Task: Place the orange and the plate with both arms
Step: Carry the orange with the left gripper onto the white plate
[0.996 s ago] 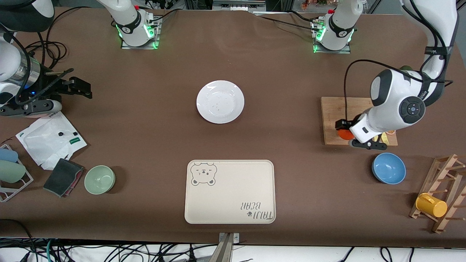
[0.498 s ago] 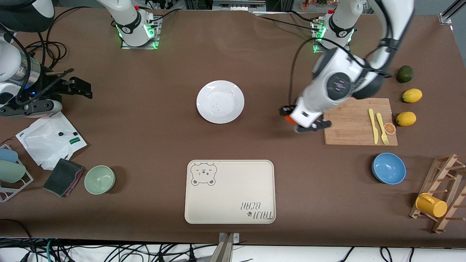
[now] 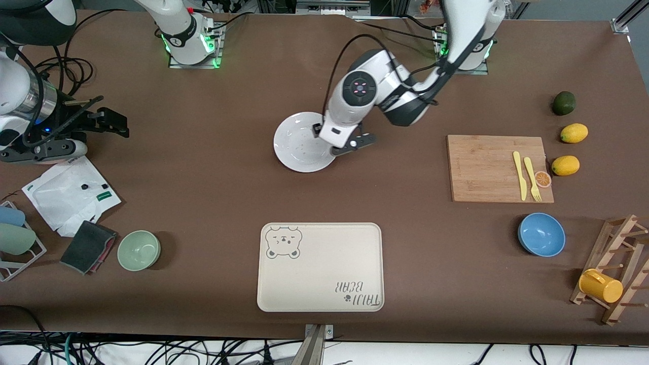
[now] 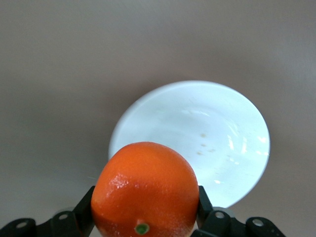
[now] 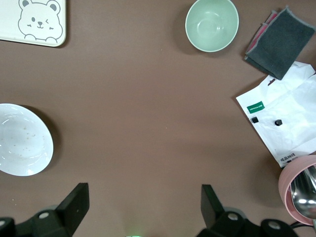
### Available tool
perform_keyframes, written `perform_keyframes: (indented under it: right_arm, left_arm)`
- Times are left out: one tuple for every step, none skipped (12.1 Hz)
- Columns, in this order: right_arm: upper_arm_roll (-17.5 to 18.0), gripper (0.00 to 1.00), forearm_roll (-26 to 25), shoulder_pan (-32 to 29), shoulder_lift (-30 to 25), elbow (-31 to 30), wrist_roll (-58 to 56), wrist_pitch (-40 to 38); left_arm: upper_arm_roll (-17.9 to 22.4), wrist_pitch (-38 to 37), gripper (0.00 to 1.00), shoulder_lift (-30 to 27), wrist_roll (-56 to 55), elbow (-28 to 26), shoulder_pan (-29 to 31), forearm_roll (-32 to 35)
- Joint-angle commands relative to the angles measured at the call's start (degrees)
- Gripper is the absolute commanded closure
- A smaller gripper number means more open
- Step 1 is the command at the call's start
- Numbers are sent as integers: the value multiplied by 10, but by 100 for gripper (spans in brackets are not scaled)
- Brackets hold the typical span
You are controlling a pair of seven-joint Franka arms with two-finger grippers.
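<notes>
Left claw (image 4: 143,228) gripping orange (image 4: 144,190) over plate (image 4: 217,128), right claw (image 5: 143,207) wide open, waiting

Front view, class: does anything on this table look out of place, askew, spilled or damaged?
Only one thing stands out: the yellow cup lies tipped on its side at the wooden rack rather than upright. The left gripper holds the orange over the plate; nothing is spilled or broken.

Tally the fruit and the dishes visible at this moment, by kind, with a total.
orange: 1
lemons: 2
avocado: 1
orange slice: 1
plate: 1
bowls: 2
tray: 1
cups: 3
pink vessel: 1
Total: 13
</notes>
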Motion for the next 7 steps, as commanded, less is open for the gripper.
perform_keyframes:
  right_arm:
    - [1,0,9,-3,-2,-4,-1,3]
    - [1,0,9,-3,-2,-3,-1,3]
    - [1,0,9,-3,-2,-4,-1,3]
    - [1,0,9,-3,-3,-3,-1,3]
    - [1,0,9,-3,-2,-3,-1,3]
    - [1,0,9,-3,-2,-4,-1,3]
    - [1,0,9,-3,-2,-3,-1,3]
  left_arm:
    - [10,58,61,63,-42,39,-39,0]
    - [13,80,61,82,-45,39,-52,0]
    - [26,109,61,96,-45,39,-73,1]
    - [53,128,60,103,-45,39,-102,0]
    - [76,132,59,107,-46,39,-129,-2]
    - [86,132,58,108,-46,39,-141,-2]
    - [87,132,36,108,-46,39,-142,-1]
